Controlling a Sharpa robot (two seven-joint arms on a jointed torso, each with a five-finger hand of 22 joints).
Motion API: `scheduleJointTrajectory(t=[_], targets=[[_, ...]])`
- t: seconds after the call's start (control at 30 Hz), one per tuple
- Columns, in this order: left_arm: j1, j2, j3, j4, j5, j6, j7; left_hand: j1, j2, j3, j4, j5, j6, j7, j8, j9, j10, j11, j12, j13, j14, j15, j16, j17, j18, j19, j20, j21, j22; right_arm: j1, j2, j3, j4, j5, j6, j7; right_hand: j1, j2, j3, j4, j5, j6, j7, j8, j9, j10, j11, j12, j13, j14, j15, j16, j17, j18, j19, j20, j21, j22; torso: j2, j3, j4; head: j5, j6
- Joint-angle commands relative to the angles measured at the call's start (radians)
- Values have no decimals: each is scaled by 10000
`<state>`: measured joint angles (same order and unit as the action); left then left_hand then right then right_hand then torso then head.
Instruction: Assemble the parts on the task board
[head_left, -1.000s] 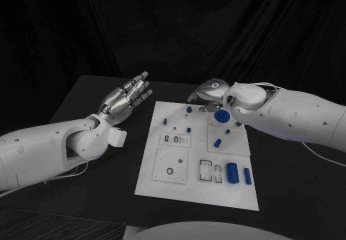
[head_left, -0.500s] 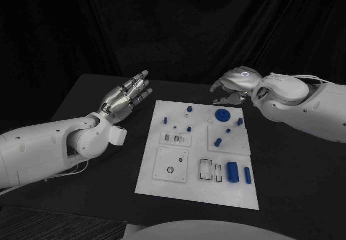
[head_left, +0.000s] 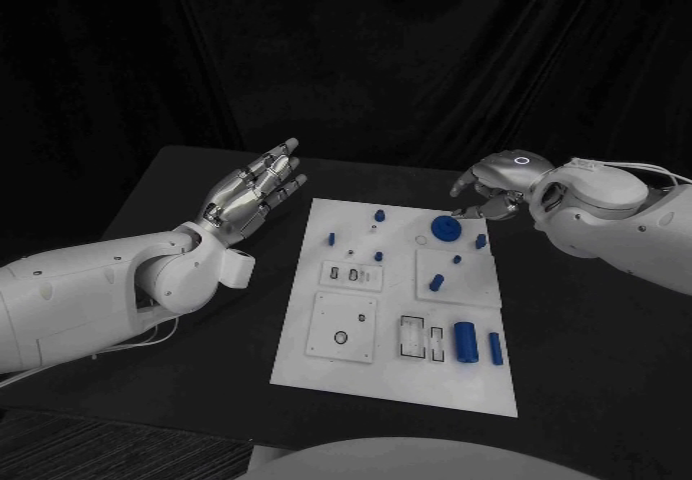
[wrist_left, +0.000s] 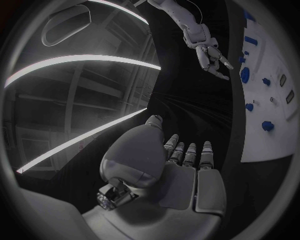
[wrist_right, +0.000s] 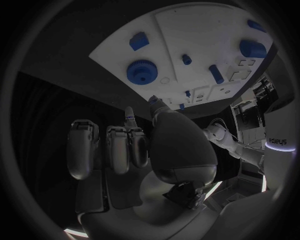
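The white task board (head_left: 389, 385) lies in the middle of the black table. On it a blue gear (head_left: 447, 228) lies flat near the far right corner, several small blue pegs stand around it, and a thick blue cylinder (head_left: 466, 342) lies beside a slim one (head_left: 495, 351) near the right edge. My right hand (head_left: 490, 190) hovers just past the far right corner, fingers bent downward, holding nothing; the gear (wrist_right: 142, 72) sits beyond its fingertips on the board (wrist_right: 200, 30). My left hand (head_left: 253, 195) is raised left of the board, fingers stretched out and empty.
Bare black tabletop (head_left: 577, 330) surrounds the board on all sides. A dark curtain closes off the back. The left wrist view shows my left hand (wrist_left: 181, 165), my right hand (wrist_left: 211, 57) and the board's far end (wrist_left: 262, 145).
My right hand has drawn back from over the blue gear, rightward and off the board's far right corner. The gear stays on the board. The left hand has not moved.
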<state>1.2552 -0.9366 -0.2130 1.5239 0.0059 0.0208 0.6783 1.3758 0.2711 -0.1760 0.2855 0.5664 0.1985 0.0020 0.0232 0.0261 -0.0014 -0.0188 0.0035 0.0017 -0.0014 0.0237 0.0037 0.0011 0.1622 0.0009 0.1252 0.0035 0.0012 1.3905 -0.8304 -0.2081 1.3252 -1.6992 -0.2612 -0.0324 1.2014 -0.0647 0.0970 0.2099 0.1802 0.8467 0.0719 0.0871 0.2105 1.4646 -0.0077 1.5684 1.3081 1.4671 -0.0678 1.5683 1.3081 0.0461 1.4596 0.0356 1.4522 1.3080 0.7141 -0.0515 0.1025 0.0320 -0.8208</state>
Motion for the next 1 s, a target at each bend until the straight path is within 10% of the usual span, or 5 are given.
scheduleJointTrajectory(t=[0.03,1.0], targets=[[26,28,9,7,-7,129,640,77,26,27,-3,72,9,44,44,13,14,78,-35,-17,14,67,-37,-11,114,-9,86,-35,-12,-121,-67,5,-18,300,249,-410,64,-74,47,-49,-54,-43,39,-35,17,1062,-15,24,2627,1036,-93,25,2627,-91,190,8,68,1646,-2,3,0,-52,-15],[22,52,8,-87,-7,156,664,111,5,32,-22,120,19,44,47,15,14,89,-35,-17,14,77,-37,-11,110,-9,93,-35,-12,-601,174,4,-511,323,-355,-180,484,-295,144,-123,-155,155,98,95,184,1062,16,24,2627,1036,-19,25,2627,-192,469,60,393,1958,-10,-1,13,-88,9]])
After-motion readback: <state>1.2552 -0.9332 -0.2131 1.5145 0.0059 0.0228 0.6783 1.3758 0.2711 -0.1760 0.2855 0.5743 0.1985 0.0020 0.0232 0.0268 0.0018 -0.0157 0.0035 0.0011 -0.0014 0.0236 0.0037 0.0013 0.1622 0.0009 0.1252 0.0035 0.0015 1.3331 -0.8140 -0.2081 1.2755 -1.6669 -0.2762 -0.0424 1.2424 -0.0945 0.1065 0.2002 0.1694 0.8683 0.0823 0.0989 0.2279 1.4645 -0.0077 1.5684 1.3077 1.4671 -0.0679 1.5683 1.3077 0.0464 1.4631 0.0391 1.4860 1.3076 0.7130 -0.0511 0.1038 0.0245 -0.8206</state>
